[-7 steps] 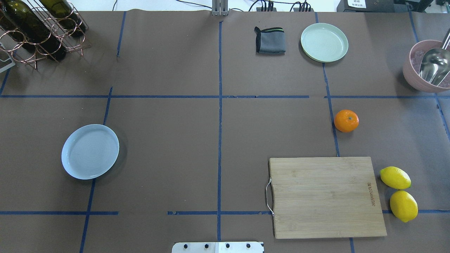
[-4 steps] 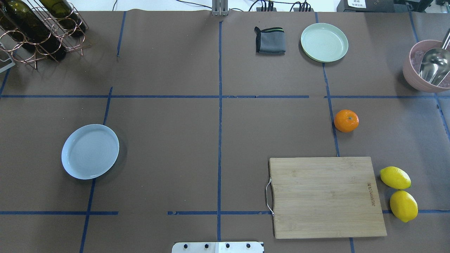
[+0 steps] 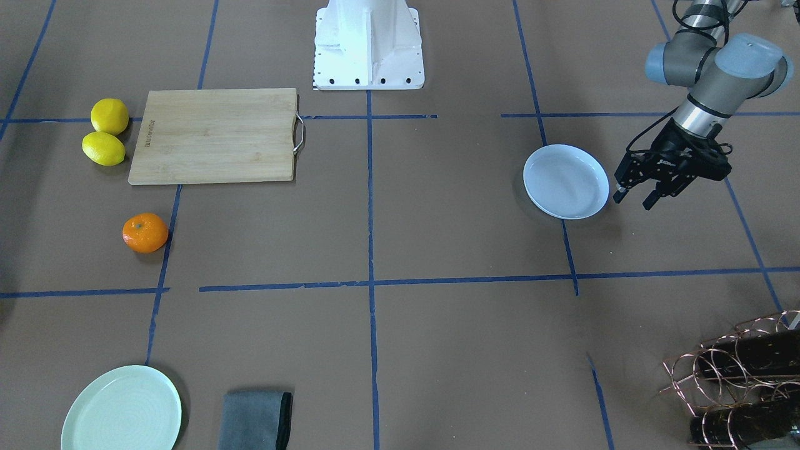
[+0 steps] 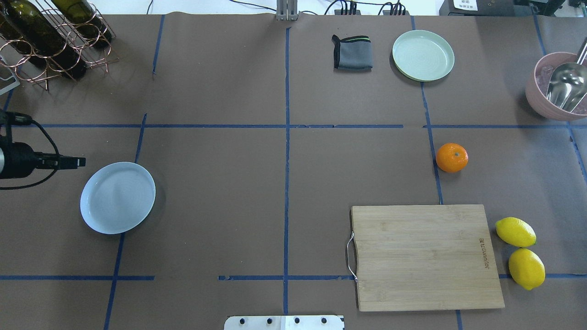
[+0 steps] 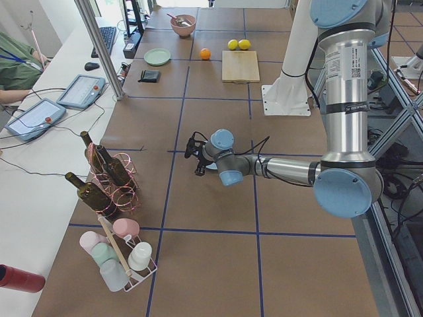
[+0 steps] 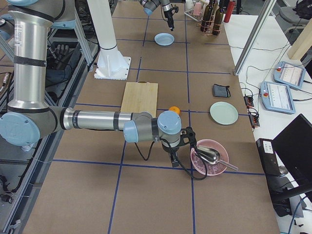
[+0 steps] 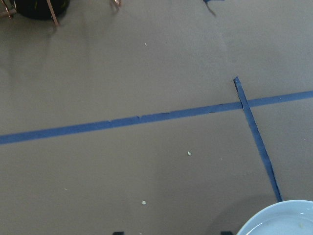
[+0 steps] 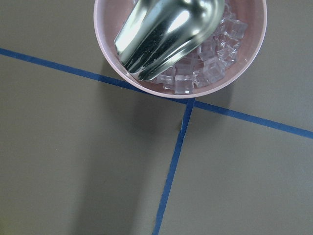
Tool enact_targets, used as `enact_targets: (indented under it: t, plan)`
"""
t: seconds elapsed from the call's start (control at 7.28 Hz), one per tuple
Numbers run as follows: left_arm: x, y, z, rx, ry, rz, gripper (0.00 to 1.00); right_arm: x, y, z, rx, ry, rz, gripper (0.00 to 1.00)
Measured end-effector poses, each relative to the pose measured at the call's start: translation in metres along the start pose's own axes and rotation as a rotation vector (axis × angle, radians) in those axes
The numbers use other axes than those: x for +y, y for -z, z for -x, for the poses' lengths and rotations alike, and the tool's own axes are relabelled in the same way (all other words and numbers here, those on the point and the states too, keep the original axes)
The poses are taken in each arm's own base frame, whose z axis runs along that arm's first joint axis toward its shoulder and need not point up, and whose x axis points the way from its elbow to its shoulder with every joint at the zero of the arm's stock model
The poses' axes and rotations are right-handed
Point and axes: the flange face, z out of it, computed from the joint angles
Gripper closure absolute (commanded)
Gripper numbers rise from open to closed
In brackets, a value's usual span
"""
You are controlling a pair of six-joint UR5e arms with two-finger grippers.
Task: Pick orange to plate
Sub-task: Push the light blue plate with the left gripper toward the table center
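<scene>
The orange [image 4: 451, 157] lies on the brown table right of centre, just beyond the cutting board; it also shows as the orange [image 3: 145, 232] in the front view. The bluish-white plate [image 4: 117, 197] sits far off on the left side and holds nothing. My left gripper [image 3: 632, 201] hovers open beside the plate [image 3: 565, 181], on its outer side, with nothing between its fingers. The left wrist view catches only the plate's rim [image 7: 279, 220]. My right gripper [image 6: 173, 157] hangs near the pink bowl, a short way from the orange [image 6: 174, 110]; it is open.
A wooden cutting board [image 4: 424, 256] lies near the front right, with two lemons [image 4: 515, 232] beside it. At the back stand a pale green plate [image 4: 423, 55] and a grey cloth [image 4: 352, 52]. A pink bowl [image 4: 539, 103] of ice with a metal scoop is far right; a bottle rack [image 4: 50, 36] is far left.
My left gripper has come into the overhead view from the left edge and now sits beside the plate. The orange and the plate have not moved.
</scene>
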Motion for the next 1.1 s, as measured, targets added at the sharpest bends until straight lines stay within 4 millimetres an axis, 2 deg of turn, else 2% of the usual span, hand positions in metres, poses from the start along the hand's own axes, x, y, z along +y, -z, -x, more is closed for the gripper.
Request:
enact_targets:
  t: [0.14, 0.41, 0.55, 0.82, 1.1]
  plan:
    - [0.01, -0.007, -0.008, -0.003, 0.005, 0.002, 0.3, 0.0, 0.0, 0.0, 0.0, 0.0, 0.0, 0.0]
    - [0.022, -0.016, -0.016, -0.007, -0.003, 0.009, 0.55, 0.0, 0.001, 0.001, 0.0, -0.001, -0.001, 0.0]
    - [0.027, -0.019, -0.019, -0.005, -0.01, 0.017, 0.63, 0.0, 0.001, 0.001, 0.0, -0.002, -0.001, 0.0]
    - [0.033, -0.022, -0.023, -0.002, -0.019, 0.029, 1.0, 0.0, 0.001, 0.001, 0.0, -0.004, -0.001, 0.0]
    - [0.033, -0.021, -0.027, 0.005, -0.027, 0.029, 1.0, 0.0, 0.0, 0.0, 0.0, -0.004, 0.0, 0.0]
